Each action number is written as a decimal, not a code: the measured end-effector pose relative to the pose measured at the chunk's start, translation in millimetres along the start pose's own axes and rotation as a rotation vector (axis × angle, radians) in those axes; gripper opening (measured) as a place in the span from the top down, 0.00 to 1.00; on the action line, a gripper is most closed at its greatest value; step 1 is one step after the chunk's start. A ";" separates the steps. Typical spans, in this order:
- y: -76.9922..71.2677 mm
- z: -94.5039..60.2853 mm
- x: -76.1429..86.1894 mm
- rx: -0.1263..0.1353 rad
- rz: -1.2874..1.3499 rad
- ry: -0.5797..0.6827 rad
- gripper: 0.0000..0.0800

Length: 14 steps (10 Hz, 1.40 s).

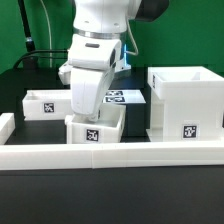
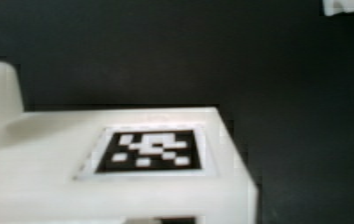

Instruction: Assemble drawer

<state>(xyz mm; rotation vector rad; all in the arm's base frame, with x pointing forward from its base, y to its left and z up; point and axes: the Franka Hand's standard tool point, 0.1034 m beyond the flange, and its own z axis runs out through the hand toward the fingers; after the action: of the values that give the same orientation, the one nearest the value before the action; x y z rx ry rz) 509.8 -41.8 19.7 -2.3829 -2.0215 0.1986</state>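
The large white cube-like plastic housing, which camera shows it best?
The exterior view: the housing stands nearly whole on that view's right, open top and front tag visible. The wrist view shows only a close, blurred tagged white surface; I can't tell whose.

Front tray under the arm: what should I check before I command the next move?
1. Gripper over the front tray: ok, it hangs at the tray's rear wall.
2. Jaws open or shut: cannot tell, the fingertips are hidden in both views.
3. Front tray upright, open side up: ok.
4. Housing clear of the front tray: ok, a gap shows between them, with the housing on the exterior view's right.
5. Left tray clear of the arm: cannot tell, the arm overlaps it in the exterior view.
6. Tag sharp in the wrist view: not ok, it is blurred.
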 end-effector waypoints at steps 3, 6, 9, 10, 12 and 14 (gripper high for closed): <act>1.8 -0.4 9.4 -0.035 -0.014 0.009 0.94; -1.0 2.0 9.0 -0.026 -0.013 0.008 0.94; 2.7 0.7 13.5 -0.056 -0.009 0.016 0.94; 2.9 1.1 13.4 -0.063 -0.008 0.018 0.94; 4.8 1.3 15.3 -0.100 -0.005 0.026 0.94; 3.0 2.7 15.1 -0.102 -0.002 0.028 0.94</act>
<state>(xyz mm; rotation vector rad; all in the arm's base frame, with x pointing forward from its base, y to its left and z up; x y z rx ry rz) 514.9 -27.6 15.4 -2.4276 -2.0702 0.0631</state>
